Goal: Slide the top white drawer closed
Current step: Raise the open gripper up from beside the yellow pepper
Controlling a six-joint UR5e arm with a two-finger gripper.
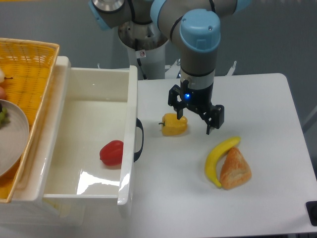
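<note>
The top white drawer [94,148] was a deep, glossy white rectangular tray, pulled out over the left part of the worktop [267,99]. Its flat front panel formed the right edge and carried one black curved handle [140,140] that projected rightward over the white surface. A red pepper [112,152] lay inside the tray, close to the front panel and just left of the handle. A yellow woven basket [29,64] stood against the drawer's left wall, with a grey plate [12,141] resting in it.

The pincer [197,121] hung from the arm over the middle of the worktop, right of the drawer front and apart from it. Its fingers stood spread, one just beside the yellow pepper [174,125] and the other further right; nothing was gripped between them. The yellow pepper lay between the handle and the pincer's right finger. A banana [220,159] and a piece of bread [235,169] lay touching each other, nearer and to the right. Bare white surface extended between the front panel and the yellow pepper, and along the near edge of the worktop.
</note>
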